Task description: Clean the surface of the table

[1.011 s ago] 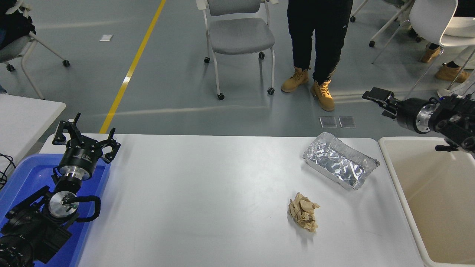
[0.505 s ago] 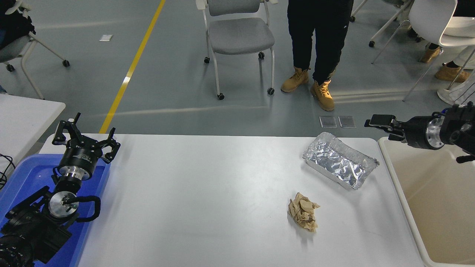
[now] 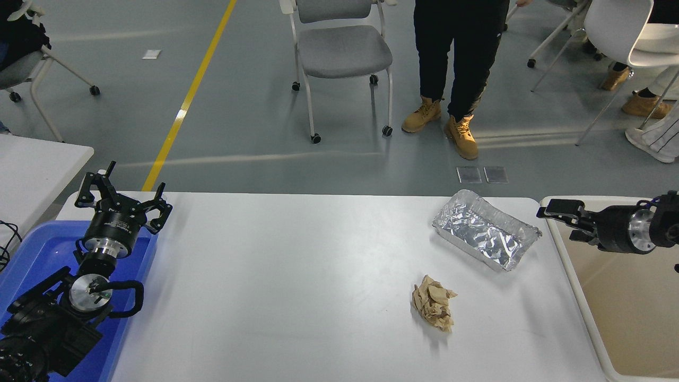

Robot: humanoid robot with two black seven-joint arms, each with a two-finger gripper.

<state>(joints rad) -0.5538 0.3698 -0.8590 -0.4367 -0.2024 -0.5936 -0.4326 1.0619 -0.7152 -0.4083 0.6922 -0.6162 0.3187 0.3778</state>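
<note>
Table surface: glossy white top filling the lower middle of the view, running from the blue tray at the left to the beige bin at the right; 2 loose things lie on its right half.
Left arm: parked at the lower left, reaching up over the blue tray.
Blue tray: sits at the table's left end, under the left arm.
Beige bin: large open tub just beside the table's right edge.
Paper wad: crumpled brown paper lying on the table, right of centre, nearer the camera than the foil tray and apart from it.
Foil tray: shiny rectangular foil container near the far right corner of the table, set at an angle, nothing visible inside it.
Left gripper: fingers spread wide apart, holding nothing, above the far end of the blue tray.
Right gripper: comes in from the right edge, pointing left over the bin's far left corner, near the foil tray and not touching it; seen edge-on, so I cannot tell how far its fingers are apart, and nothing is seen in them.
Small table: white corner at the left edge, beyond the blue tray.
Chair: grey seat on castors, on the floor past the table.
Person: stands beyond the far edge in dark trousers and tan boots.
Yellow line: runs along the grey floor at the upper left.
</note>
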